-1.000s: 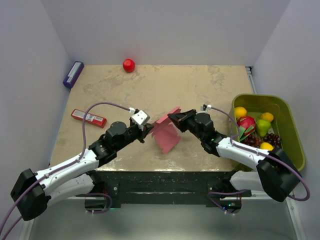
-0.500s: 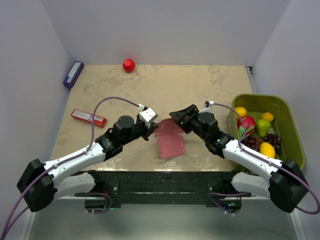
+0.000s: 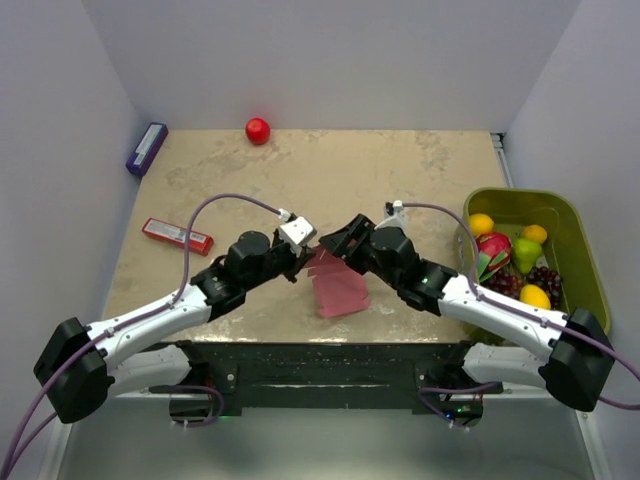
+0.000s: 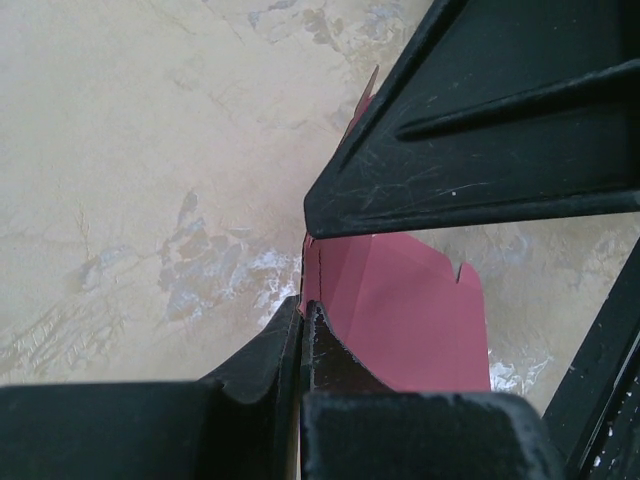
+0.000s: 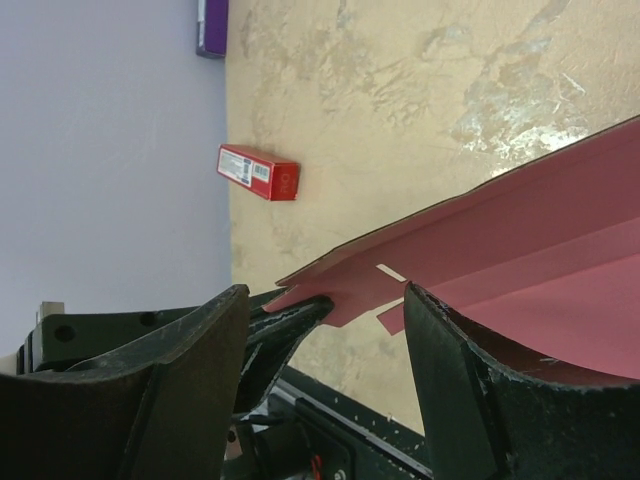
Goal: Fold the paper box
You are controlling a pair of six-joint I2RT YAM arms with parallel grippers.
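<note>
The paper box is a pink die-cut card, partly folded, held up above the table's front part between the two arms. My left gripper is shut on its left edge; in the left wrist view the closed jaws pinch the card at a crease. My right gripper is open, just above the card's upper left corner and close to the left gripper. In the right wrist view its fingers stand wide apart astride the card's raised edge without gripping it.
A red ball sits at the back. A purple box leans at the back left and a narrow red packet lies on the left. A green bin of fruit stands at the right edge.
My right gripper has opened, let go of the card and shifted left towards the left gripper. The card is still held up and bent at its creases. The left arm moved slightly right.
</note>
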